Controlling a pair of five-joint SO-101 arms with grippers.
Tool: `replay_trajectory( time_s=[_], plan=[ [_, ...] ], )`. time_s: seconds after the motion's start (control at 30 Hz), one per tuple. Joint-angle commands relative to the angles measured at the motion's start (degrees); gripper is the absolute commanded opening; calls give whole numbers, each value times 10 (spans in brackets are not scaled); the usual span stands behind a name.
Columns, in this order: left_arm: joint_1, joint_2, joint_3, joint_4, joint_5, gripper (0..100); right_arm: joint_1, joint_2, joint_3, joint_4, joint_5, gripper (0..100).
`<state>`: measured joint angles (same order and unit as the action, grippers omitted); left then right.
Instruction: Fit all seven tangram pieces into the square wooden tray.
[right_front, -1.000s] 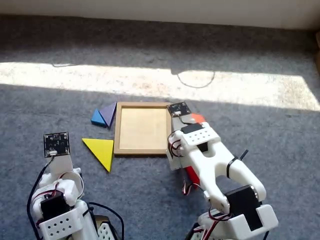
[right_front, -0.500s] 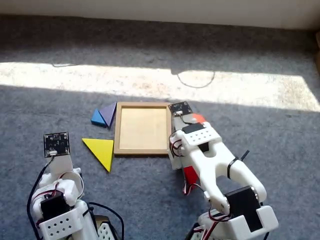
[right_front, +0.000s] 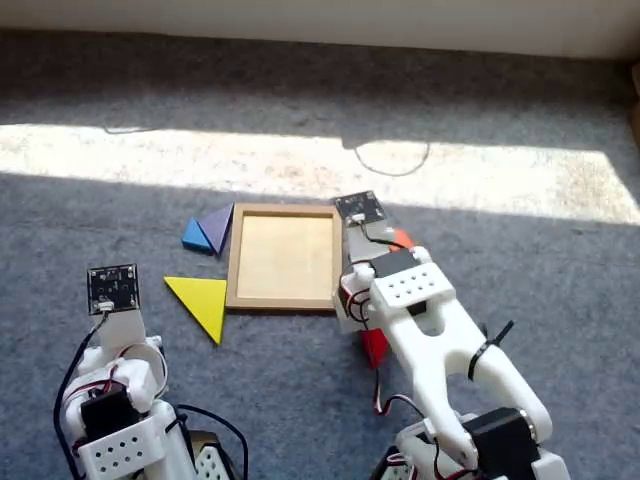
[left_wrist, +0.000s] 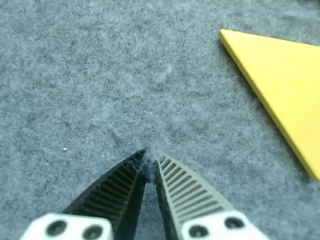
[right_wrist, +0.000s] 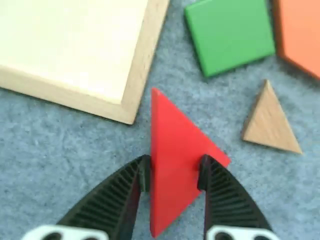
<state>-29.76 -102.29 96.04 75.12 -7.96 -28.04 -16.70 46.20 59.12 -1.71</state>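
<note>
The square wooden tray (right_front: 233, 262) lies empty in the middle of the carpet. My right gripper (right_wrist: 174, 172) is part open over the red triangle (right_wrist: 175, 150), one finger on each edge, just off the tray's near right corner (right_wrist: 142, 65). In the high view the red triangle (right_front: 375, 347) peeks out under the right arm (right_front: 410, 295). A green square (right_wrist: 230, 35), an orange piece (right_wrist: 300, 35) and a small wood-coloured triangle (right_wrist: 270, 125) lie to the tray's right. The yellow triangle (right_front: 203, 302), blue triangle (right_front: 195, 236) and purple triangle (right_front: 218, 226) lie on its left. My left gripper (left_wrist: 150, 161) is shut over bare carpet beside the yellow triangle (left_wrist: 280, 80).
Grey carpet covers the whole floor, with a sunlit band (right_front: 300, 165) behind the tray. A thin cable loop (right_front: 390, 160) lies in that band. The left arm (right_front: 110, 400) sits at the near left corner.
The right arm has shifted pose, its upper part swinging nearer the camera, and the red triangle under it has moved slightly left. The left arm has stayed still.
</note>
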Motion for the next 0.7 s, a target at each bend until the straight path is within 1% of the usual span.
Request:
replay_trajectory(
  time_s=[0.0,0.27,0.33,0.47,0.5,0.6,0.67],
  plan=[
    [-6,-18,12,4,1,6,-6,-45,-4,7,-6,139],
    [-6,-18,12,4,1,6,-4,-49,-9,7,-10,141],
    [-6,-18,12,4,1,6,-4,-44,-7,8,-10,175],
    [-6,-18,12,4,1,6,-7,-44,-5,44,-11,311],
    [-6,-18,12,4,1,6,-7,-44,-5,45,-11,325],
    [-6,-18,12,4,1,6,-22,-41,-4,44,-12,327],
    [-6,-18,12,4,1,6,-36,-22,-5,44,-30,327]
  ],
)
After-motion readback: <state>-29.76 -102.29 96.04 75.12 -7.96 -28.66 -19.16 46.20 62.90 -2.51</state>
